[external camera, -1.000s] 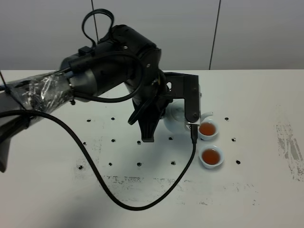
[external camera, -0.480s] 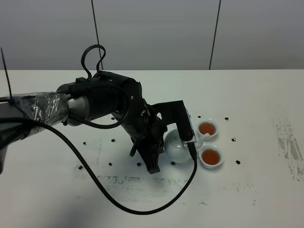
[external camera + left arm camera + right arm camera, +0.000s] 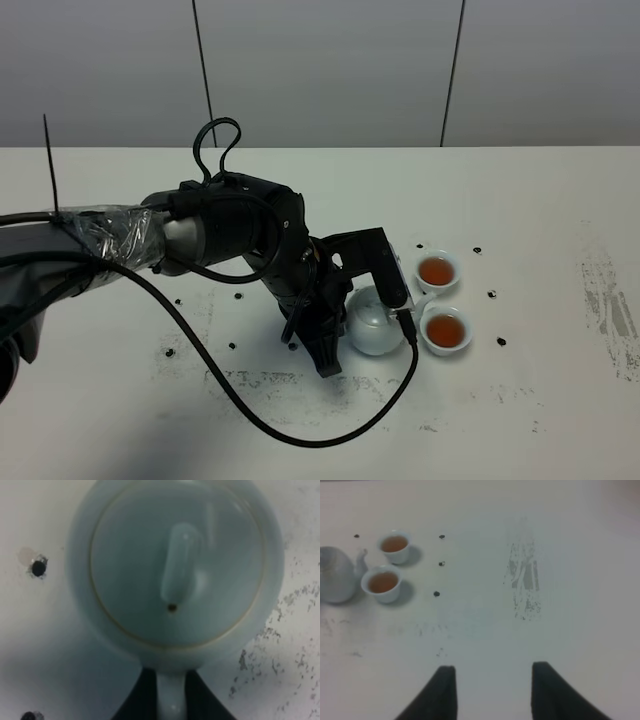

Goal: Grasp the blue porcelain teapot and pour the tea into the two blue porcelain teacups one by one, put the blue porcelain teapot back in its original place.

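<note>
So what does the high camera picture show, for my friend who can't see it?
A black robot arm's left gripper holds a pale blue teapot low over or on a white table, its spout toward two small cups. Both the near cup and the far cup hold reddish-brown tea. A black cable loops across the table in front.

The white table (image 3: 540, 420) is dotted with small black marks and scuffed with grey smudges, heaviest along its right side and front. On it stand the blue porcelain teapot (image 3: 373, 325) and the two blue porcelain teacups, one nearer (image 3: 445, 331) and one farther (image 3: 438, 272), both holding amber tea. A black cable (image 3: 300, 438) loops across the table's front.
</note>
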